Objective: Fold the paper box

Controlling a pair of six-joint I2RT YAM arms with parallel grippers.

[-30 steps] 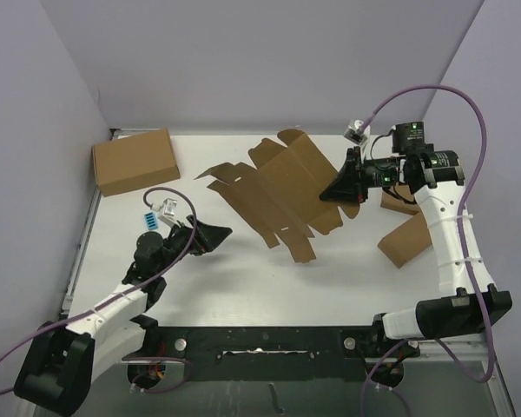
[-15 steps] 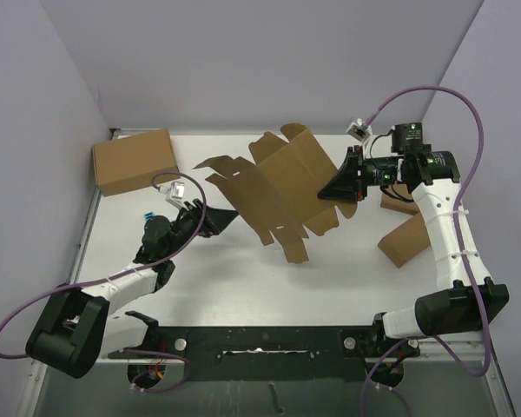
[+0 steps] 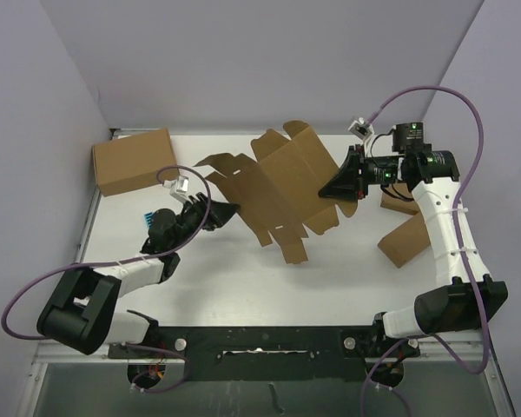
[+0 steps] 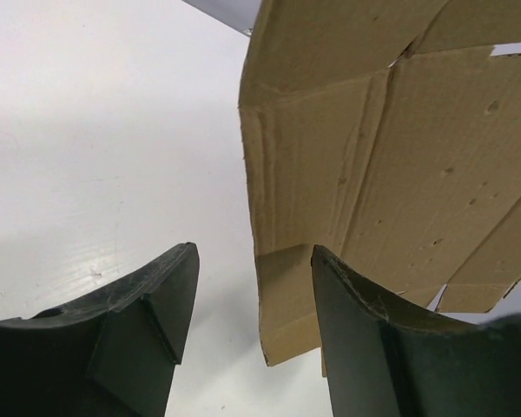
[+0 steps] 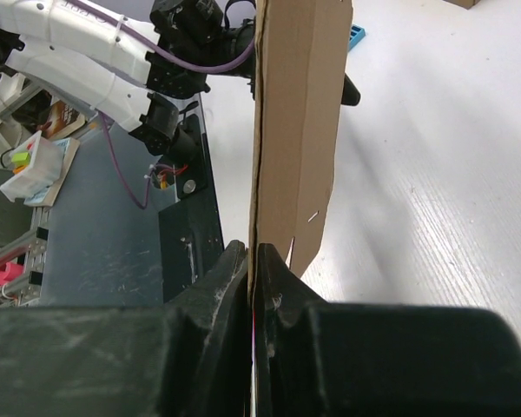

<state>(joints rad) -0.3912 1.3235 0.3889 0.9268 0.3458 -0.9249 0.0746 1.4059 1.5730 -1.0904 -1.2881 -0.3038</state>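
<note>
Jaws: right gripper (image 3: 327,193) pinching the right edge of the paper box (image 3: 273,187); left gripper (image 3: 223,211) spread around its left corner flap, no squeeze seen | box: flat die-cut sheet, tilted above the white table (image 3: 243,278), between both arms | closed brown carton (image 3: 135,161) far left

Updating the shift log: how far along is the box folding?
Done: the right gripper is shut on one edge of the paper box, holding it raised above the table. In hand: the open left gripper has a corner flap between its jaws. Left: every fold; the sheet is unfolded.
</note>
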